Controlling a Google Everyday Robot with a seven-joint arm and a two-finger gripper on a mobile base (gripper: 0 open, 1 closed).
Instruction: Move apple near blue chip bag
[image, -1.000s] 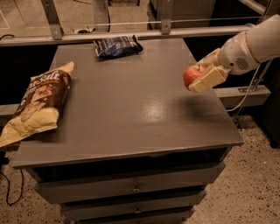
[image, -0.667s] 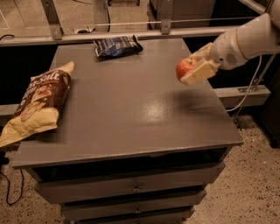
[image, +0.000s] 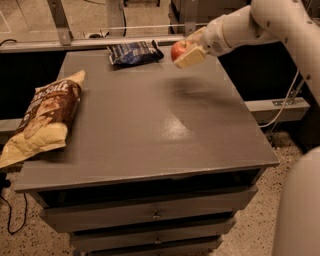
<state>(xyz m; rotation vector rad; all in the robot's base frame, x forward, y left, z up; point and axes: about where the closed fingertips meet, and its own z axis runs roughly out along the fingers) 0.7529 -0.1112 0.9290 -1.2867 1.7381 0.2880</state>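
The red apple (image: 178, 49) is held in my gripper (image: 188, 51), which is shut on it and carries it in the air above the far right part of the grey table (image: 150, 120). The arm reaches in from the upper right. The blue chip bag (image: 135, 52) lies flat at the far edge of the table, a short way left of the apple. The apple's shadow falls on the tabletop just below and right of it.
A larger brown and pale yellow chip bag (image: 44, 118) lies on the table's left edge, partly overhanging. Drawers (image: 150, 215) run below the tabletop. A metal rail (image: 90, 42) runs behind the table. A white cable (image: 285, 105) hangs at the right.
My gripper has carried the apple left and toward the far edge, from over the table's right side to just right of the blue chip bag.
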